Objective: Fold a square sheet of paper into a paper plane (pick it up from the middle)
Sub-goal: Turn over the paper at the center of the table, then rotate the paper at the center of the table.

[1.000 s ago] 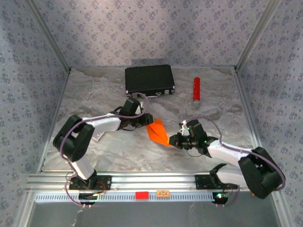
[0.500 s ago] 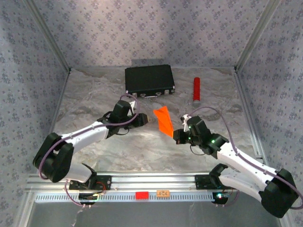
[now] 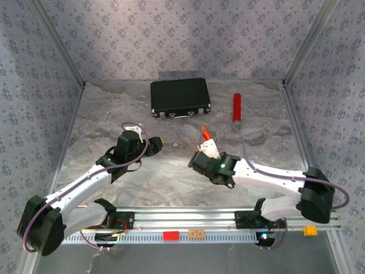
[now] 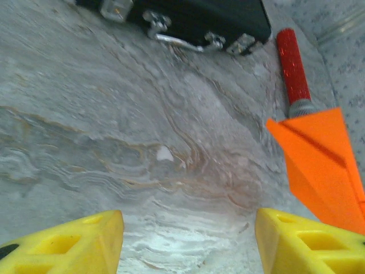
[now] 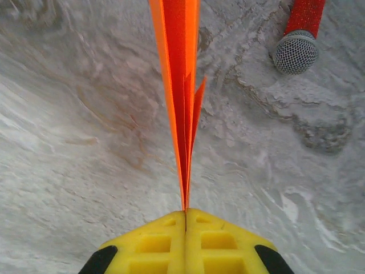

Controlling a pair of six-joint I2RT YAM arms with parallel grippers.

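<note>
The square sheet of paper is bright orange and folded into a narrow pointed paper plane [image 5: 179, 85]. My right gripper [image 5: 185, 212] is shut on its rear edge, and the plane juts forward edge-on above the table. From above only an orange sliver of the plane [image 3: 205, 135] pokes out past the right gripper [image 3: 206, 141], mid-table. In the left wrist view the plane's flat side [image 4: 319, 165] hangs to the right. My left gripper [image 4: 188, 228] is open with bare tabletop between its yellow fingers [image 4: 74, 245]. That left gripper [image 3: 155, 141] sits left of the plane, apart from it.
A black case [image 3: 180, 96] lies at the back centre of the marbled table [image 3: 114, 114]. A red cylinder [image 3: 236, 107] with a mesh end [image 5: 295, 52] lies at the back right. Patterned walls close in the sides and back.
The left gripper has let go of the paper, opened wider and pulled back to the left. The right gripper has lifted the paper higher and turned it on edge.
</note>
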